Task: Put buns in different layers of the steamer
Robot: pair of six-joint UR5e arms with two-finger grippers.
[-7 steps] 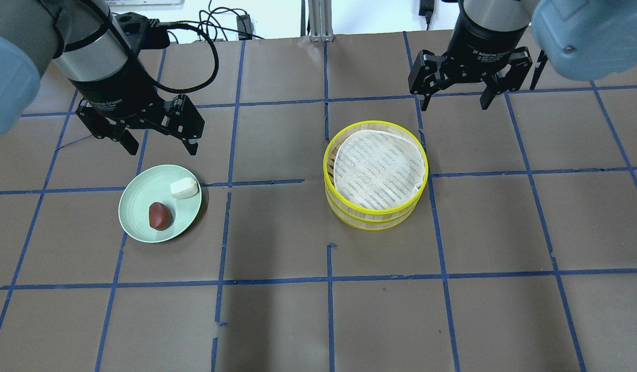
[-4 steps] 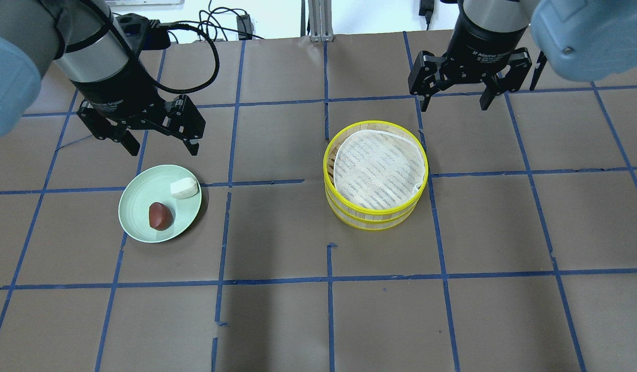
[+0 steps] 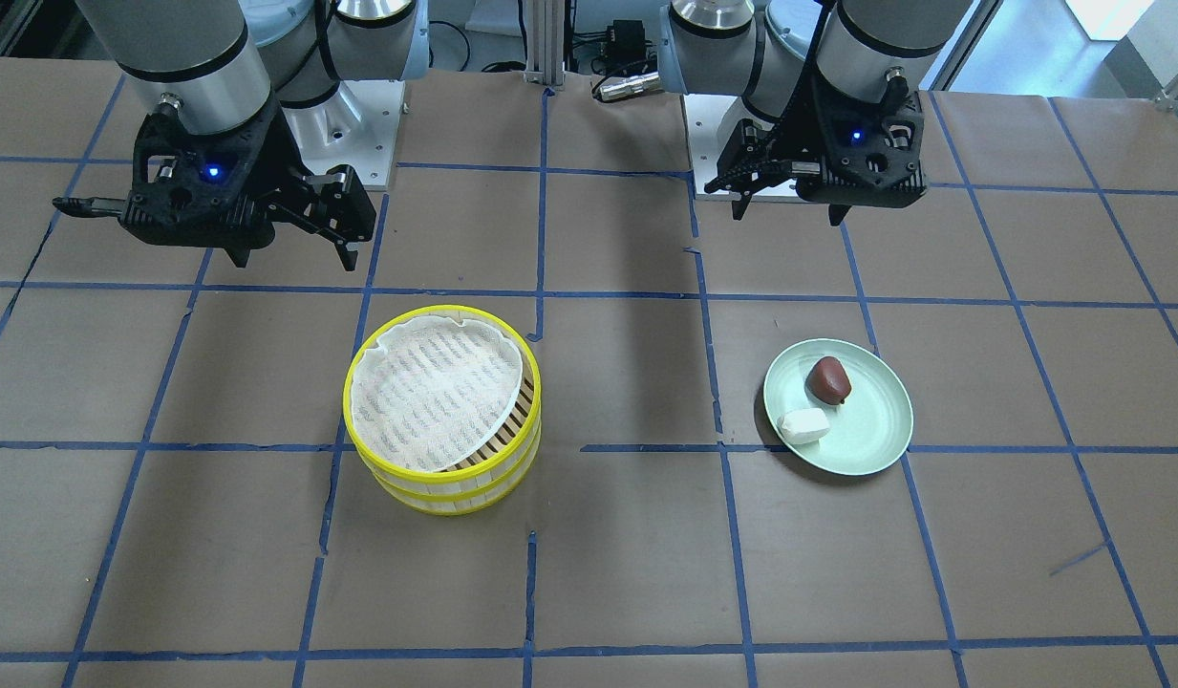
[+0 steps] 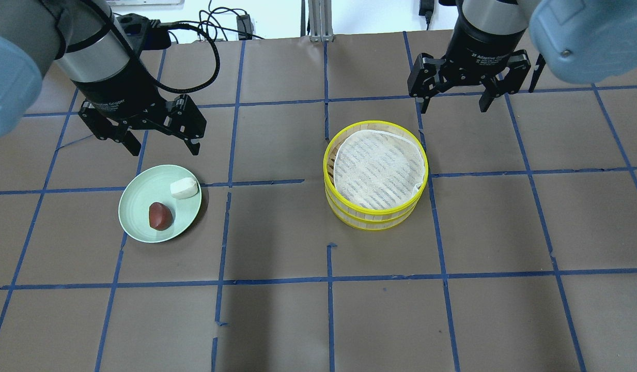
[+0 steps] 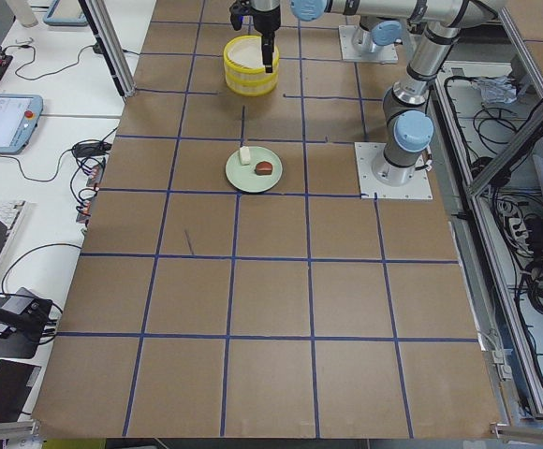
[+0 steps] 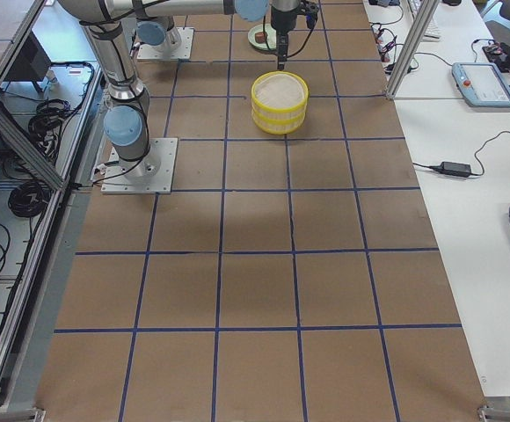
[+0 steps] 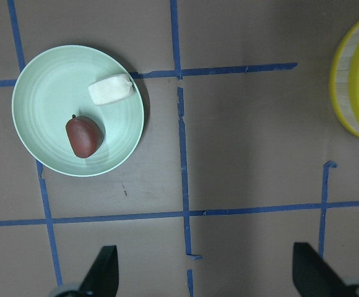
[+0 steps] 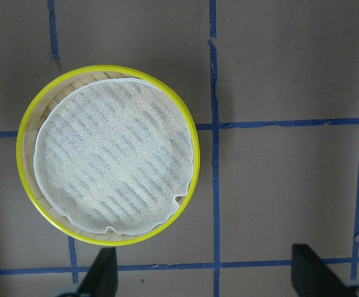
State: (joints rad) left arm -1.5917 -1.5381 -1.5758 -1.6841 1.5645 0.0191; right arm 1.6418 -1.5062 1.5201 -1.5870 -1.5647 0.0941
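**Status.** The left pincer (image 4: pixel 164 150) and the right pincer (image 4: pixel 454 106) hang above the surface (image 4: pixel 277 320), each with jaws spread wide and holding nothing. The white bun (image 4: pixel 184 188) and the dark red bun (image 4: pixel 160 215) lie on the pale green plate (image 4: pixel 137 199), near each other but apart. The upper layer (image 4: pixel 324 165) sits stacked on the lower layer (image 4: pixel 372 220), well apart from the plate. No bun is in the upper layer.

**Hazards.**
1. The upper layer covers the lower layer. A bun released now can land only in the upper one. Unless the stack is separated first, both buns probably end in the same layer.
2. The white cloth liner (image 4: pixel 375 170) lies loose, with one edge curled at the rim. A fingertip closing on the rim there may catch the cloth and drag it.
3. The white bun lies close to the plate's rim. A wide descent may strike that rim or push the shallow plate along the surface.
4. The buns look soft, so a hard closure may deform them.

**Surroundings.** Blue tape lines (image 4: pixel 328 279) cross the brown covering. A black cable (image 4: pixel 218 59) loops from the left arm. The one obstruction is the upper layer itself, over the lower.
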